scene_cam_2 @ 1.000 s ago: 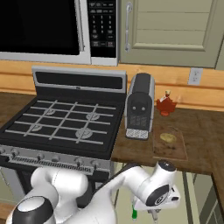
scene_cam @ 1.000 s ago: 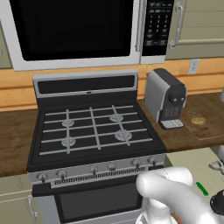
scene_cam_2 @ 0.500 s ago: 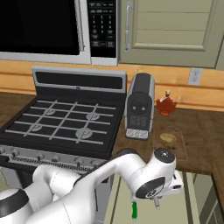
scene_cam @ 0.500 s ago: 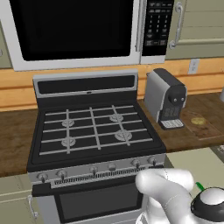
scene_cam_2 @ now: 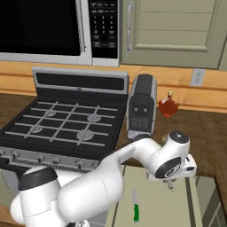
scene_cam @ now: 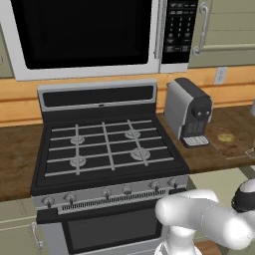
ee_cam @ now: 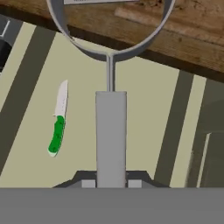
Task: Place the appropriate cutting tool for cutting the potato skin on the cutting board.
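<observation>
While the tool (ee_cam: 111, 183) pinches the peeler (ee_cam: 110, 131)
Its loop head juts ahead toward the wooden counter (ee_cam: 183, 39); a green-handled knife (ee_cam: 58, 119) lies apart, leftward in the hand view.

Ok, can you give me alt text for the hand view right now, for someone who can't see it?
The end effector grips the grey handle of a peeler whose loop head reaches up to the wooden counter edge. Left of it, a green-handled knife lies on a pale beige surface.

arm: bent low, forward-right | tool (ee_cam: 111, 181): clamped on a handle
</observation>
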Robot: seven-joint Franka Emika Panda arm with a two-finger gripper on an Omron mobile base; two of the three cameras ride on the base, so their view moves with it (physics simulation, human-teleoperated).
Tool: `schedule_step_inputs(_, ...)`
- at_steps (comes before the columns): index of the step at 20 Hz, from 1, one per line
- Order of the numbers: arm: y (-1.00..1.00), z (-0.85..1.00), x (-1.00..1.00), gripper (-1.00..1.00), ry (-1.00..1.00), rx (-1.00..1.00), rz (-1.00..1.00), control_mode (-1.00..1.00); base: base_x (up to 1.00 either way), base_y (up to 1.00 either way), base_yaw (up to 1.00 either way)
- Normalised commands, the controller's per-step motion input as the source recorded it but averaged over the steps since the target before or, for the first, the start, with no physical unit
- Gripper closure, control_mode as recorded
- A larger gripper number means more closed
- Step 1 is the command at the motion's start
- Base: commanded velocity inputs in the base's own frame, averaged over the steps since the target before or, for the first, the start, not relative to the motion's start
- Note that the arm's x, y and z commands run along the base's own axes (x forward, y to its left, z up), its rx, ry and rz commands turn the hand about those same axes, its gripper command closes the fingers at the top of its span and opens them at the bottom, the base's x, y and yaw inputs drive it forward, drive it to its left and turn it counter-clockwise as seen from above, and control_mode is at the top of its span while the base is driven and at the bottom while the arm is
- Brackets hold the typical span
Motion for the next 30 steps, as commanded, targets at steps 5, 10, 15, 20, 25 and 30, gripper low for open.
schedule_step_inputs(5,-0.36,0.04,0.75,1.00,0.01,0.15,0.00,-1.00,0.00,0.00,0.00)
schedule_step_inputs(10,-0.20,0.03,0.79,1.00,0.02,0.12,0.00,-1.00,0.00,0.00,0.00)
schedule_step_inputs(15,-0.01,-0.08,0.71,1.00,0.00,0.02,0.00,-1.00,0.00,0.00,0.00)
schedule_step_inputs(20,0.00,-0.44,0.66,1.00,0.00,0.00,0.00,-1.00,0.00,0.00,0.00)
schedule_step_inputs(25,0.01,-0.68,0.46,1.00,0.00,-0.02,0.00,-1.00,0.00,0.00,0.00)
schedule_step_inputs(30,0.05,-0.32,0.32,1.00,0.00,-0.03,-0.03,-1.00,0.00,0.00,0.00)
